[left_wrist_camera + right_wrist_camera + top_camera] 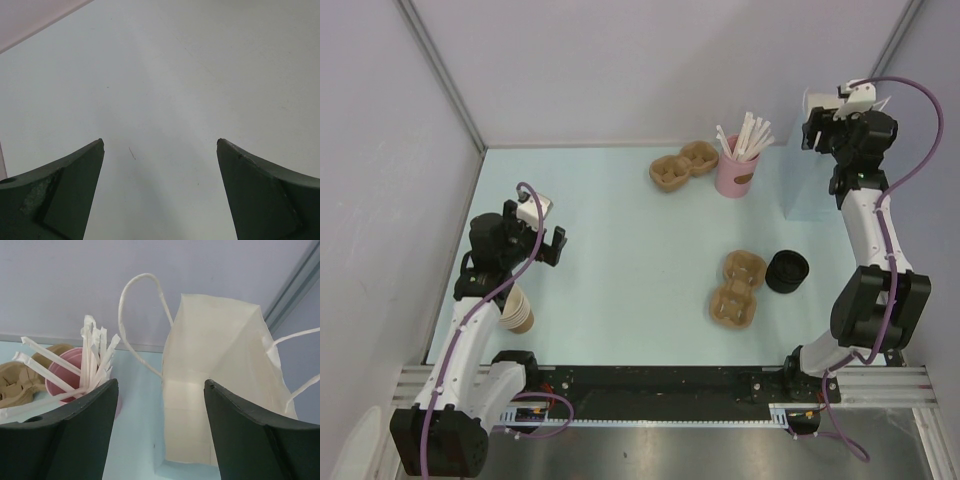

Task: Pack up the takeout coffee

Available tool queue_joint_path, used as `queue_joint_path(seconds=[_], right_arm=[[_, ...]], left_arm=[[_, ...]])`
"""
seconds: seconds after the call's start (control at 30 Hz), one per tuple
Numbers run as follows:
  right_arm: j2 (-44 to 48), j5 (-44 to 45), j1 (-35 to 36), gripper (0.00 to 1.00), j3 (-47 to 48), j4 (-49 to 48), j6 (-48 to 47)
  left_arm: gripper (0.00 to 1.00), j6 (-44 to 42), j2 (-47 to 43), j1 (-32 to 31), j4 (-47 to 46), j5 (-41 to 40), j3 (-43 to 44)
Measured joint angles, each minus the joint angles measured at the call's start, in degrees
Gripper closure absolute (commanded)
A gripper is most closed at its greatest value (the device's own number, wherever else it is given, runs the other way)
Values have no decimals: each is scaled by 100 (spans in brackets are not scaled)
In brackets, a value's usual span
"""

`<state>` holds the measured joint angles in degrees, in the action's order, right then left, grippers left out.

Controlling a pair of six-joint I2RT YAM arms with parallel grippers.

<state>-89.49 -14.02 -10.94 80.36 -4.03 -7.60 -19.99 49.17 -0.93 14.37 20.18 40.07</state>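
Observation:
No lidded tan cup shows in any view. A stack of lidless tan cups (518, 311) stands by my left arm. A stack of black lids (787, 271) sits right of centre. A white paper bag (220, 355) with handles stands open at the far right (812, 190); what I see of its inside is empty. My right gripper (160, 385) is open and empty, held high over the bag's near rim (823, 128). My left gripper (160, 142) is open and empty above bare table at the left (545, 237).
A pink cup of white straws (735, 170) stands at the back, also in the right wrist view (67, 375). One brown pulp carrier (683, 166) lies left of it, another (739, 290) beside the lids. Walls close the table at left, back and right.

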Motion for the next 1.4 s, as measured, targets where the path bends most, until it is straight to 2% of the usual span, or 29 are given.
queue_joint_path(seconds=[0.3, 0.53, 0.63, 0.67, 0.77, 0.83, 0.87, 0.93, 1.1, 1.27, 1.4], right_arm=[[-284, 31, 42, 27, 0, 44, -254], [-555, 437, 310, 29, 0, -70, -494], [-713, 612, 426, 39, 52, -87, -601], [-782, 651, 457, 47, 101, -85, -621], [-929, 765, 470, 61, 254, -92, -662], [-942, 826, 450, 67, 284, -90, -658], [-942, 855, 446, 75, 289, -90, -654], [-942, 898, 437, 84, 297, -85, -649], [-914, 970, 431, 90, 297, -79, -623], [-601, 1027, 431, 100, 297, -13, -619], [-46, 1032, 435, 100, 297, 33, -592]], left_arm=[[0, 0, 2, 0, 2, 0, 0], [1, 0, 57, 0, 9, -2, 2], [0, 0, 61, 0, 13, -2, 2], [1, 0, 61, 0, 13, -2, 2], [1, 0, 61, 0, 15, -4, 2], [1, 0, 61, 0, 15, -2, 2], [0, 0, 61, 0, 15, -2, 2], [1, 0, 61, 0, 15, -2, 2], [1, 0, 66, 0, 17, -2, 2], [1, -2, 66, 0, 17, -2, 2], [1, 0, 57, 0, 20, 0, 2]])
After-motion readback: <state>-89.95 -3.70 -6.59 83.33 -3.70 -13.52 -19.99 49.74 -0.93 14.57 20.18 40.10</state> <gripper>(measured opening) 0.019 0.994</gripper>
